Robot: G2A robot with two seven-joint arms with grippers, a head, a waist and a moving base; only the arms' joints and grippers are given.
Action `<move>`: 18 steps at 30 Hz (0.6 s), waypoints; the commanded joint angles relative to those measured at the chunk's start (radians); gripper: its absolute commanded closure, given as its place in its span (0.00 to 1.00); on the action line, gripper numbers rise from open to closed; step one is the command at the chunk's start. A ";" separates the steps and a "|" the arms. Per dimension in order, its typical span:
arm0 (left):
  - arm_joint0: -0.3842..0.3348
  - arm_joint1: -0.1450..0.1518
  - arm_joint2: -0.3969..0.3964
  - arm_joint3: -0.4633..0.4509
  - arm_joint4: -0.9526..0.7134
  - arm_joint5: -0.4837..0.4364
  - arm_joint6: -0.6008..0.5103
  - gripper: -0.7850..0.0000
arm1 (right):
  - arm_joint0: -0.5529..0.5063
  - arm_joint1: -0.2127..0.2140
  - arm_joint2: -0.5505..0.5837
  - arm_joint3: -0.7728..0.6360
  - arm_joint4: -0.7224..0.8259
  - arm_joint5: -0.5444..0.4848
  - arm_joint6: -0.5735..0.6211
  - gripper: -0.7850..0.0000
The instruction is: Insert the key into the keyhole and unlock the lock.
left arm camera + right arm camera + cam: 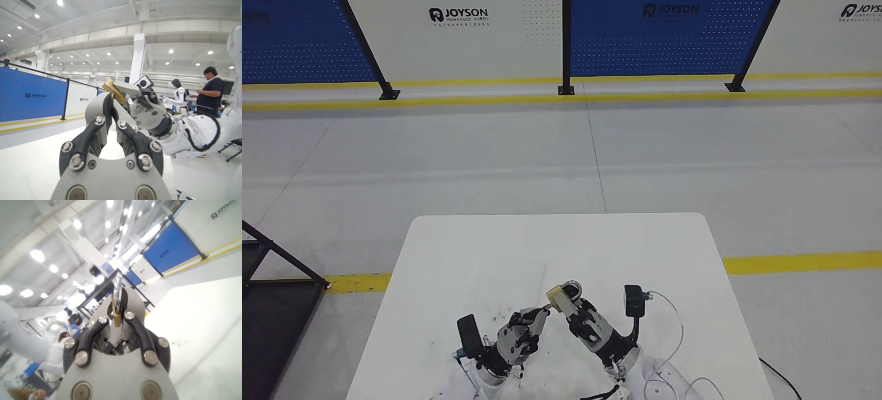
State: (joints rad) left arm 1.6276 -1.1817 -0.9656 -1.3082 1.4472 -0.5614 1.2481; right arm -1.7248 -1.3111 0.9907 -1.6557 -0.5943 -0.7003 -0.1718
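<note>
A brass padlock (pixel 560 297) hangs in the air over the near part of the white table (pixel 542 245). My right gripper (pixel 118 306) is shut on the padlock (pixel 117 318) body, and its silver shackle (pixel 117 289) sticks out past the fingertips. In the left wrist view the padlock (pixel 114 91) sits tilted in the right gripper (pixel 121 94). My left gripper (pixel 112 102) is shut just under the padlock's lower end, fingertips almost touching it. A thin metal piece, apparently the key, shows between its pads; most of it is hidden. In the top view the left gripper (pixel 542 315) and the right gripper (pixel 569 303) meet at the padlock.
White cables (pixel 674 345) trail over the table's near right corner. A black rack (pixel 267 290) stands off the table's left side. Blue and white barrier panels (pixel 662 35) line the far floor. The far half of the table is bare.
</note>
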 commanded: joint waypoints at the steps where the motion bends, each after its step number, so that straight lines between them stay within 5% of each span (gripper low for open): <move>1: -0.005 -0.001 0.006 0.008 0.012 0.018 0.008 1.00 | -0.002 0.000 -0.002 -0.003 -0.009 0.010 -0.005 1.00; 8: -0.016 -0.004 0.018 0.022 0.003 0.029 0.016 1.00 | -0.005 0.000 -0.009 -0.009 -0.045 0.040 -0.028 1.00; 10: -0.018 -0.005 0.020 0.024 0.002 0.031 0.016 0.79 | -0.005 0.000 -0.011 -0.009 -0.048 0.042 -0.032 1.00; 14: -0.022 -0.005 0.024 0.029 0.002 0.038 0.012 1.00 | -0.003 0.000 -0.015 -0.008 -0.050 0.046 -0.032 1.00; 18: -0.025 -0.005 0.027 0.030 0.006 0.043 0.006 1.00 | -0.001 0.001 -0.018 -0.007 -0.050 0.048 -0.031 1.00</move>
State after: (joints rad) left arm 1.6033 -1.1866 -0.9391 -1.2783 1.4534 -0.5188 1.2556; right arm -1.7258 -1.3104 0.9735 -1.6630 -0.6453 -0.6531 -0.2028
